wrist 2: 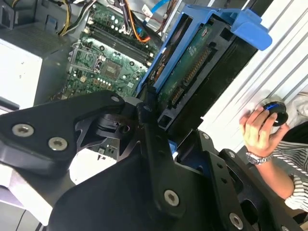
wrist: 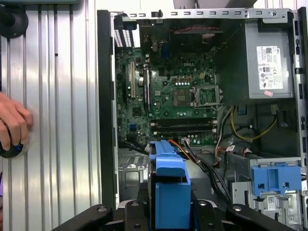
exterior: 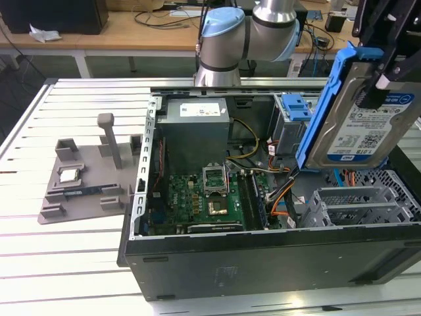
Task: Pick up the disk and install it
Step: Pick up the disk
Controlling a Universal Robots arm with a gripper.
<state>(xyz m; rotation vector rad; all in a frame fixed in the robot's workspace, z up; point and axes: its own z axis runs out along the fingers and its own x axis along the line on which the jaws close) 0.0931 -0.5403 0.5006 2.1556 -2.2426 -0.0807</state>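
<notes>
— So, the fingers: what are they doing?

— Closed on the disk [exterior: 360, 122]. In the second wrist view the gripper [wrist 2: 156, 113] pinches it across its blue bracket [wrist 2: 243, 24], with the circuit side facing the camera.

— And where does the disk sit?

— In the air, tilted on edge, over the open computer case [exterior: 197, 263] toward the exterior view's right. It is just beside the drive cage [exterior: 293, 115] with the blue latch; whether they touch, I cannot tell.

— What could go wrong?

— My guess is that the orange and black cables [exterior: 284, 197] lie close under it, so a low corner could snag them. The grip is on plastic near the upper end, so a knock against the case wall might twist the disk between the fingers. A person's hand [wrist 2: 260, 129] also rests on the table [exterior: 79, 263] beside the case, near the arm.

— Counts?

— One disk, one gripper, one case, one blue-latched cage, one motherboard [exterior: 197, 201], one power supply [exterior: 194, 128] and one hand. On the exterior view's left there is one grey holder [exterior: 79, 194] with one small chip [exterior: 69, 174].
</notes>
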